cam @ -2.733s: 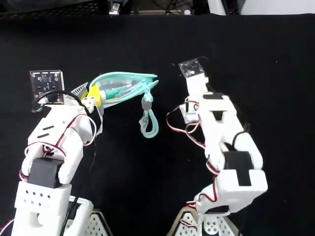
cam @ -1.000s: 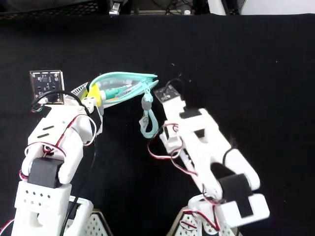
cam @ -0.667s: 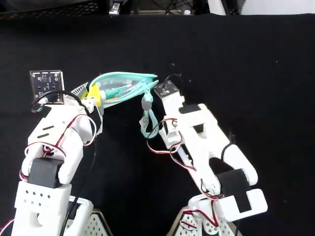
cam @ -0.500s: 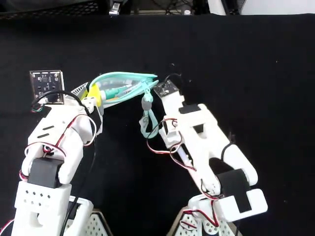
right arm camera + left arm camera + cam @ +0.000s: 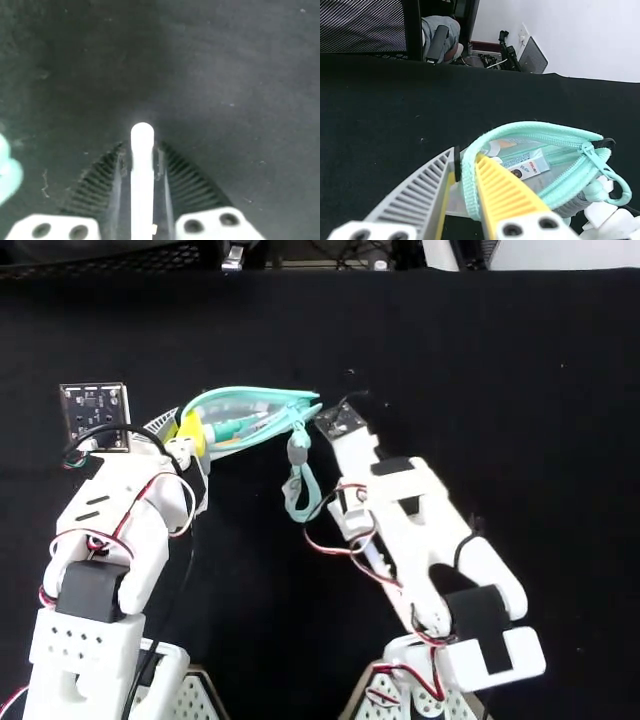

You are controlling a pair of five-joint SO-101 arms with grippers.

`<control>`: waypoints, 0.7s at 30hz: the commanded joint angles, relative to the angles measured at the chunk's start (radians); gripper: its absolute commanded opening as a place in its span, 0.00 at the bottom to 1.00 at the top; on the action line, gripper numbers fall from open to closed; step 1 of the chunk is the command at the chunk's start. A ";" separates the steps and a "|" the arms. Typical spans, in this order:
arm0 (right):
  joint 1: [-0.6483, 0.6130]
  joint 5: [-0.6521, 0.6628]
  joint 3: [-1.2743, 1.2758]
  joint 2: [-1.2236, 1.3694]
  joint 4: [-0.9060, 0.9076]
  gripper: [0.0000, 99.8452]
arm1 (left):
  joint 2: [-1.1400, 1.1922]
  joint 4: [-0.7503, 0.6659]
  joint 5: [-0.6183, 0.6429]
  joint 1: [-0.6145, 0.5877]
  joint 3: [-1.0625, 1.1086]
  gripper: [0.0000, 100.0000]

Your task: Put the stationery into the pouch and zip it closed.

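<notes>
Left wrist view: left gripper (image 5: 466,156) jaws pinched onto rim of mint pouch (image 5: 545,132) at its left end; pouch mouth gaping, zip undone, pull (image 5: 592,150) at the right end; stationery (image 5: 520,167) lying inside. High view: pouch held above black worktop (image 5: 530,390), far side, left of centre; strap loop (image 5: 300,490) trailing toward near side from the right tip; right arm's wrist just beside that tip. Right wrist view: right gripper (image 5: 141,146) jaws narrow, clamped on white pen (image 5: 141,200); rounded end poking past the fingertips, over bare worktop.
</notes>
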 commanded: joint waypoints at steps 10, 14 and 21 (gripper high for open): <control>0.077 -0.037 0.283 -0.929 0.017 0.01 | 0.035 0.009 -0.008 -0.022 0.165 0.03; 0.066 -0.048 0.236 -1.280 0.094 0.01 | 0.035 0.009 -0.008 -0.022 0.165 0.03; 0.018 -0.163 0.030 -1.561 -0.077 0.02 | 0.035 0.009 -0.008 -0.021 0.165 0.03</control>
